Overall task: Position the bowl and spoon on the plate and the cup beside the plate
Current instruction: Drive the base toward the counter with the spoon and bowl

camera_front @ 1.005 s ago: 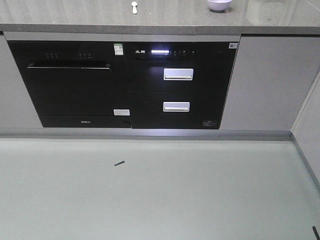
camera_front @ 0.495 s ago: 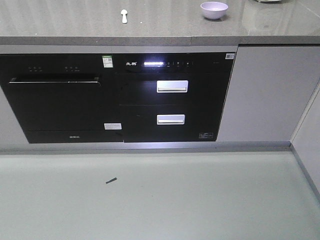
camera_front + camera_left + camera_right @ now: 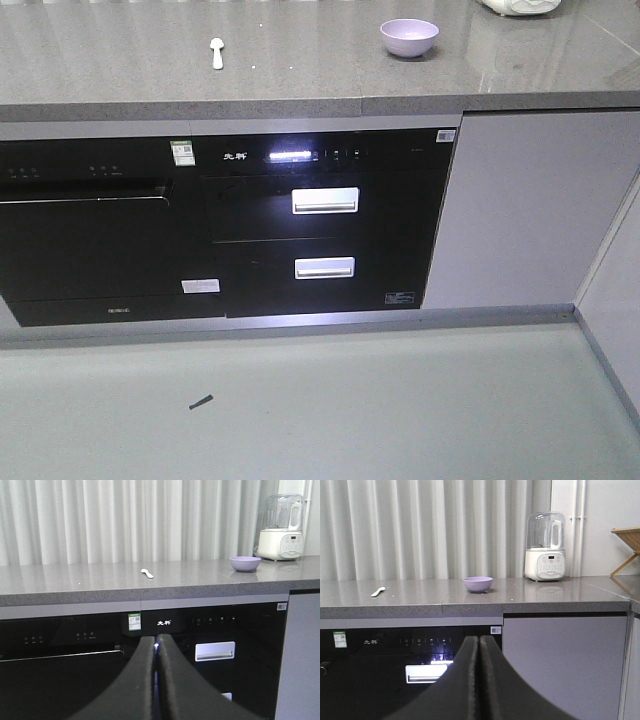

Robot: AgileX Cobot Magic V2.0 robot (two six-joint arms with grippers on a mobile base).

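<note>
I see the bowl standing upright on the grey countertop, mouth up, set back from the front edge. It is small, round and lavender-purple, with a glossy skin and a narrow foot. From the front camera I look into its smooth, bare interior. The spoon lies flat on the same countertop, well apart from the bowl and to its left in the front view, slightly nearer the front edge. It is short and pale, faintly mint in my right wrist view, and its length runs roughly front to back across the countertop.
</note>
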